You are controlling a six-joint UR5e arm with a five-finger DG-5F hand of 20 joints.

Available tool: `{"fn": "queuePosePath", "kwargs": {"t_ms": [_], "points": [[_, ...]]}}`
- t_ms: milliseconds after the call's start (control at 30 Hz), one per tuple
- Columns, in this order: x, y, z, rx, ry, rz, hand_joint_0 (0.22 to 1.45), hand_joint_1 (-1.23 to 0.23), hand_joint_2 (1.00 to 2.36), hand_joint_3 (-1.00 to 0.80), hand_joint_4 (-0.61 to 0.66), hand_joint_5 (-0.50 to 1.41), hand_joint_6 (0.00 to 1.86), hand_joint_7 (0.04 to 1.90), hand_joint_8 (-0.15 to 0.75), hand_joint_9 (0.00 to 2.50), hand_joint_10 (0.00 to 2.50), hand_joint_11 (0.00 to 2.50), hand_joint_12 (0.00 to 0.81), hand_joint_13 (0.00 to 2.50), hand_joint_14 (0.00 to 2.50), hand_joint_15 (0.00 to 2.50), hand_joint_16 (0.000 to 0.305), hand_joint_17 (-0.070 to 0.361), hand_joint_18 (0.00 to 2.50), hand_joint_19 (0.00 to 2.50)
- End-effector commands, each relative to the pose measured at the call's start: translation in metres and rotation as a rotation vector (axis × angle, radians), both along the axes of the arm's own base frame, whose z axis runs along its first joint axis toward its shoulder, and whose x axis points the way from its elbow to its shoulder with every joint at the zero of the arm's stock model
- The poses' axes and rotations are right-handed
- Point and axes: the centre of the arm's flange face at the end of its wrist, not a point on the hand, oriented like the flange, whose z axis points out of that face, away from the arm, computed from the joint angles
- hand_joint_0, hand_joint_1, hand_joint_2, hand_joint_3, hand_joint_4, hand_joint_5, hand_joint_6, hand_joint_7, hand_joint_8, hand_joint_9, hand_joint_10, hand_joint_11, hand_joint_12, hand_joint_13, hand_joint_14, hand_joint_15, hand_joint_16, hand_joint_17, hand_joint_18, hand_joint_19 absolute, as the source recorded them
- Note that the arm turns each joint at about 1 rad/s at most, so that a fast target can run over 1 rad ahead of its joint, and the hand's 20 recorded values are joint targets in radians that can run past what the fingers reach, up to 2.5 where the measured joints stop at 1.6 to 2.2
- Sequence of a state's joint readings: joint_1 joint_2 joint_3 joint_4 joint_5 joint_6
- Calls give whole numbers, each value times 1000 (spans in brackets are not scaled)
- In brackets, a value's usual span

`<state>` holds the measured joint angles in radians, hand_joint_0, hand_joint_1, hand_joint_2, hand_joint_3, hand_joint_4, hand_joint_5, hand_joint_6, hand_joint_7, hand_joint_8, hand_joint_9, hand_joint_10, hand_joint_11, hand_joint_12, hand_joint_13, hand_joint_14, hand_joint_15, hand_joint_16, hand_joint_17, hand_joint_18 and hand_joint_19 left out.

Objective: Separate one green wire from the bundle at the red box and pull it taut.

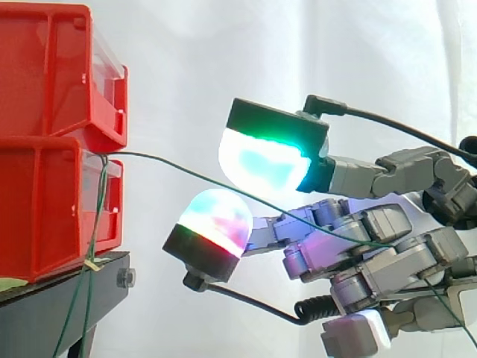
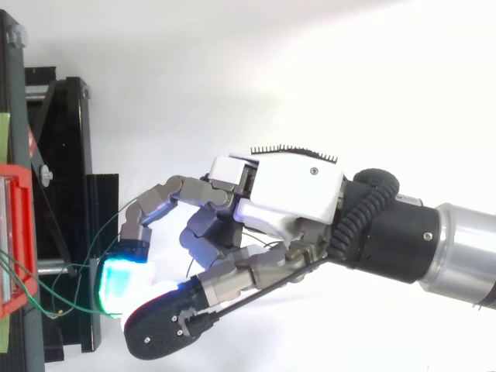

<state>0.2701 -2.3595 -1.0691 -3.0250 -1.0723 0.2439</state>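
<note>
Two red bins are stacked on a black stand at the left. A bundle of thin green wires hangs from the lower bin's front edge. One green wire leaves that bundle and runs almost straight to the right and slightly down into my hand. It passes between the two glowing fingertips and disappears among curled fingers, then trails off to the lower right. From above, my hand sits right of the red bin, fingers curled, with green strands between them.
The black stand extends along the left edge in the top view. A white curtain is behind everything. Open space lies to the right of the bins, around the arm.
</note>
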Motion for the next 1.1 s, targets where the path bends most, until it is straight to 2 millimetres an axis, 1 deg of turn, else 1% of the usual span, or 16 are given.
{"fn": "queuePosePath", "kwargs": {"t_ms": [0,200,300,367,400,433,600,667,700,800,900,933,1067], "points": [[0,0,-1,0,1,0,643,-719,1000,-500,39,-234,928,915,212,1111,2500,1091,264,1686,1654,819,49,109,1272,815],[0,0,0,0,0,-3,637,-714,1002,-479,29,-233,927,927,212,1114,2500,1103,269,1687,1665,812,49,110,1273,815],[0,1,0,0,-2,-2,635,-727,1008,-404,13,-229,930,948,206,1118,2500,1106,280,1684,1685,806,49,111,1274,814],[0,1,0,0,-2,-2,631,-732,1012,-365,0,-226,932,962,206,1124,2500,1135,266,1680,1689,808,49,110,1277,831],[0,1,0,0,-2,-2,630,-733,1012,-358,-6,-226,932,978,207,1129,2500,1120,279,1682,1693,810,49,111,1277,831],[0,1,0,0,0,-2,631,-733,1013,-346,-10,-225,932,976,205,1130,2500,1158,274,1679,1695,806,49,110,1279,831],[0,0,-1,0,0,-2,634,-735,1014,-325,-25,-223,933,980,207,1135,2500,1150,278,1676,1699,802,49,110,1278,830],[0,1,-1,0,0,-2,636,-737,1014,-333,-36,-222,932,981,200,1137,2500,1166,273,1677,1652,845,49,111,1277,828],[0,1,0,0,-2,-2,636,-740,1014,-333,-37,-220,931,973,201,1140,2500,1179,282,1693,1552,885,49,110,1275,838],[0,1,0,0,-2,-2,624,-726,1009,-397,-10,-216,925,951,200,1164,2500,1235,265,1715,1296,1008,49,110,1266,829],[0,1,-1,0,0,-2,608,-698,1005,-443,18,-212,919,938,201,1177,2500,1281,271,1719,1258,1021,50,112,1261,831],[0,1,0,0,-2,-2,586,-665,1000,-500,28,-211,915,940,210,1189,2500,1295,273,1720,1232,1032,50,113,1259,829],[0,0,-1,0,0,-3,517,-581,1000,-500,58,-210,906,944,237,1193,2500,1258,293,1735,1247,984,54,122,1276,808]]}}
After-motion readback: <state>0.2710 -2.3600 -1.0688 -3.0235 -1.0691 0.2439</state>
